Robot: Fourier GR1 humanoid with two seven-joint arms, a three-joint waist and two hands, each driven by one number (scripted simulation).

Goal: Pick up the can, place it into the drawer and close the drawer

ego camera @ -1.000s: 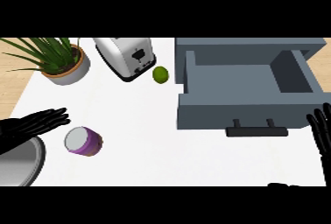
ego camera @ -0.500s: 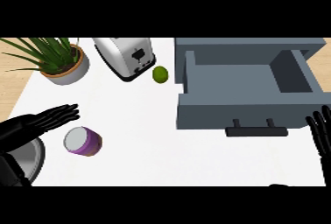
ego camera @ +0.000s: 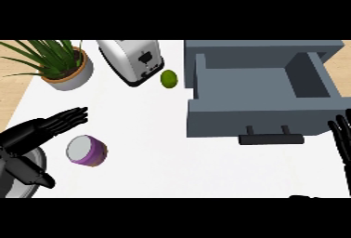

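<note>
can (ego camera: 86,150): purple sides, silver end turned up; on the tabletop (ego camera: 158,167) at the lower left, gripped by nothing, well apart from the drawer.
left hand (ego camera: 42,130): just up and left of the can; fingers straight and slightly spread, pointing up and to the right, fingertips reaching past the can's upper-left edge; touching the can or only hovering beside it, hard to tell from so steep an angle.
left forearm (ego camera: 14,179): black, coming in at the left edge, left of the can.
drawer (ego camera: 260,88): grey, pulled wide open at the upper right; inner floor in plain sight; front panel facing the lower edge.
handle (ego camera: 270,138): dark bar on two short posts, centred on the drawer's front panel.
right hand (ego camera: 341,144): at the right edge, just beside the right corner of the drawer's front; fingers straight, apart and pointing up; at rest, far from the can.
lime (ego camera: 168,78): green, on the tabletop between the toaster and the drawer's left wall, near both, touching neither.
toaster (ego camera: 132,60): silver with a dark end panel, set at a slant along the top edge, right of the plant.
plant (ego camera: 58,62): long green leaves in a tan and grey pot, in the upper-left corner of the tabletop, above the left hand.
</note>
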